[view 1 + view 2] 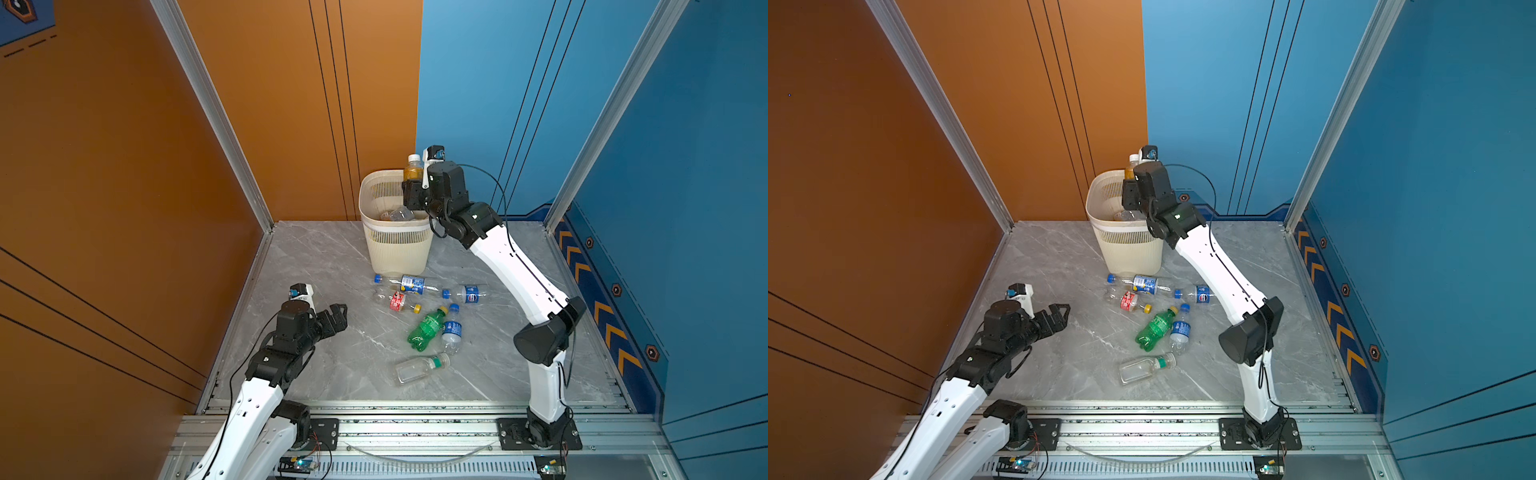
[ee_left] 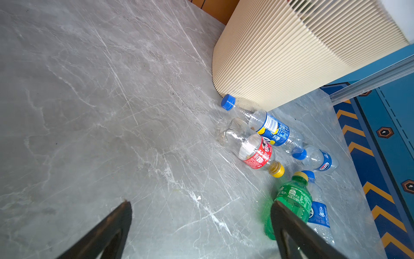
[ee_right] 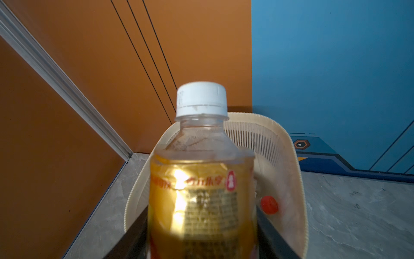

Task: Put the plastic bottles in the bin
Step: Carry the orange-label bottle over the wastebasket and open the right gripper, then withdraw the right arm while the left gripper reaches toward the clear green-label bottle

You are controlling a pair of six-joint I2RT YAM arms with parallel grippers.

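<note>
**Top views.** The bin (image 1: 399, 253) stands upright at the far edge of the counter (image 1: 316, 266), near that edge's middle. The right end effector (image 1: 411, 187) is clamped on an amber-label bottle (image 1: 413, 169) and holds it at the bin's rim, on the side facing the right edge. The bottle's long axis is vertical, white cap up. At least one clear bottle (image 1: 398, 214) already lies inside the bin.

Six bottles lie on the counter between the bin and the near edge, not yet binned. They include:
- A blue-label bottle (image 1: 411, 284) just in front of the bin, with its axis along the far edge and its cap toward the left edge.
- A red-label bottle (image 1: 397, 301) with its yellow cap toward the right edge.
- A green bottle (image 1: 428, 329) with a diagonal axis and its cap toward the far right corner.

The left end effector (image 1: 1059, 316) hovers near the left edge, jaws spread and empty.

**Left wrist view.** The fingers (image 2: 116, 224) stand wide apart with only bare counter between them. The green bottle (image 2: 291, 201) lies just beside one finger, ungripped.

**Right wrist view.** The amber-label bottle (image 3: 201, 179) stands upright between the dark fingers. The bin's opening lies behind and below it. A red cap (image 3: 268, 205) is visible inside the bin and probably belongs to another deposited bottle.

**Status.** The task is judged partly complete. The held bottle has yet to be released, and six pickups follow.
</note>
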